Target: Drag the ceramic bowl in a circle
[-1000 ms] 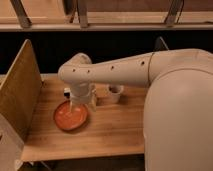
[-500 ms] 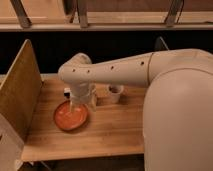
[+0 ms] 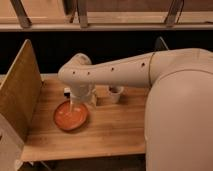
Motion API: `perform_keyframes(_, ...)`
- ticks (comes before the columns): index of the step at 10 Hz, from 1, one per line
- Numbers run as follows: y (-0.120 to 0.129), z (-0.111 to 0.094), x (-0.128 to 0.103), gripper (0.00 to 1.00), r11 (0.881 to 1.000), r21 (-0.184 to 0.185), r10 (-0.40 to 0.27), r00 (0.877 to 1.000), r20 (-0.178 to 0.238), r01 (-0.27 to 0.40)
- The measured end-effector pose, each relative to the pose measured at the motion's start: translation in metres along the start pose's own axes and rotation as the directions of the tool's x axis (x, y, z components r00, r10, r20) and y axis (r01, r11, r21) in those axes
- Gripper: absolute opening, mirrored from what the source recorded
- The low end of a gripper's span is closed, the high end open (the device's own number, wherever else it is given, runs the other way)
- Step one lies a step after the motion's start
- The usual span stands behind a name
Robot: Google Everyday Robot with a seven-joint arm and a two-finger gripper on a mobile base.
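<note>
One ceramic bowl (image 3: 66, 119), one small white cup (image 3: 116, 93), one arm (image 3: 115, 72) and one end effector (image 3: 76, 106) are in sight, all over a single wooden desk (image 3: 110, 131). One upright wooden panel (image 3: 19, 92) stands along the desk's left edge.

The bowl sits on the left part of the desk, close to the panel and a little nearer than the cup. The cup stands to the right of the bowl and farther back, apart from it. The arm reaches in from the right, bends down at its wrist, and the end effector comes down over the far right part of the bowl.

Set against the views from half a second and one second ago, nothing has visibly shifted: the bowl lies in the same spot, the cup has not moved, and the arm holds the same pose.

The wrist housing covers most of the end effector, but it is part open and not gripping the rim; whether it truly touches the bowl cannot be told. A small pale thing (image 3: 66, 91) peeps out left of the wrist, too hidden to name. The robot's pale body (image 3: 180, 115) fills the right side, hiding the desk's right end, and is cut off by the picture's edge. The near left corner of the desk is in view.
</note>
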Motion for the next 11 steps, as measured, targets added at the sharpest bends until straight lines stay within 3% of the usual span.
perform_keyframes(3, 0.000, 0.009, -0.010, 0.65, 0.999, -0.018, -0.043, 0.997, 0.057, 0.044)
perform_keyframes(5, -0.010, 0.012, -0.017, 0.65, 0.999, -0.042, -0.014, 0.996, 0.089, 0.018)
perform_keyframes(9, -0.008, 0.013, -0.016, 0.65, 0.999, -0.040, -0.020, 0.996, 0.085, 0.024)
perform_keyframes(11, -0.006, 0.035, -0.010, 0.65, 0.997, 0.005, -0.071, 0.996, 0.046, 0.071)
